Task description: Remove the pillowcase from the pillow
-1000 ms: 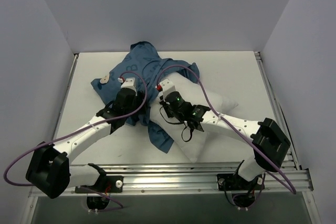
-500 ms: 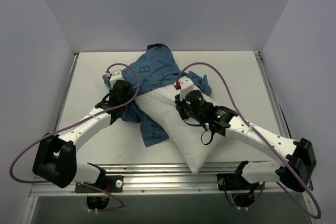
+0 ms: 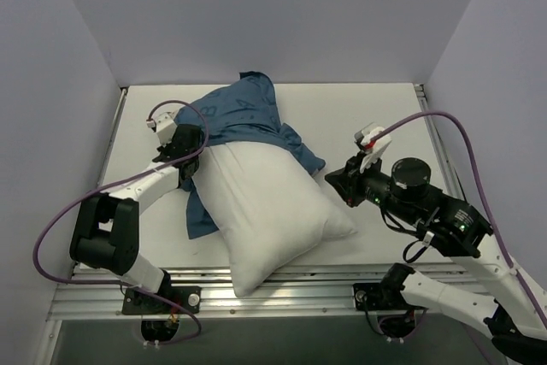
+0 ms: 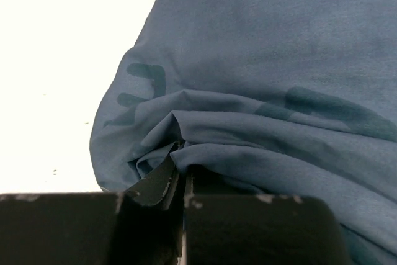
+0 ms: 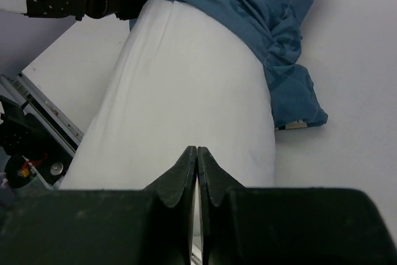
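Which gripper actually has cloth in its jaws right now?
The left gripper: it is shut on a fold of the pillowcase. The right gripper is shut too, but on nothing.

The plump white pillow [image 3: 269,203] lies diagonally on the worktop [image 3: 385,117], most of it bare. The blue printed pillowcase [image 3: 239,113] is bunched over its far end, a loose flap trailing down its left side.
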Robot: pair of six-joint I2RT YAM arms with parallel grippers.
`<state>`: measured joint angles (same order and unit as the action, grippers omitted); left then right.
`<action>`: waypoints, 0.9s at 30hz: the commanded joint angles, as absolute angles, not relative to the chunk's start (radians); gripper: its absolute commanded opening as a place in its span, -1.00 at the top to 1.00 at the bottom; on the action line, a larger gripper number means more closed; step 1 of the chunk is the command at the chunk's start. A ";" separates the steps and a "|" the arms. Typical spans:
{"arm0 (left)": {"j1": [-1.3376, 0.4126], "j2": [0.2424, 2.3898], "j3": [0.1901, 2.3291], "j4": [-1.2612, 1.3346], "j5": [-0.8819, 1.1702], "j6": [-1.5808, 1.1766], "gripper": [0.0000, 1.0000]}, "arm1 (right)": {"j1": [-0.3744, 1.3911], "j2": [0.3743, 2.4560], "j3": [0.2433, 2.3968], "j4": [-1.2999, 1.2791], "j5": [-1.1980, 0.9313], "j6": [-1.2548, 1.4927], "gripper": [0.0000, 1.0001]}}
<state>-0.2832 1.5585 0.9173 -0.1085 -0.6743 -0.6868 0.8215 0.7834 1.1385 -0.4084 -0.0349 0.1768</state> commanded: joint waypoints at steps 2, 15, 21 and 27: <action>-0.302 1.531 0.951 -0.107 -0.582 -0.735 0.92 | 0.822 0.888 1.050 -0.387 -0.045 0.237 0.75; -0.344 1.141 1.001 -0.317 -0.258 -0.468 -0.66 | 0.758 1.221 1.103 -0.109 -0.038 0.311 -0.99; -0.344 1.284 1.228 -0.317 -0.005 -0.166 -0.92 | 0.755 1.394 1.186 -0.040 -0.058 0.325 -0.99; -0.342 1.573 1.483 -0.414 0.254 0.012 -0.92 | 0.755 1.569 1.253 -0.009 -0.048 0.362 -1.00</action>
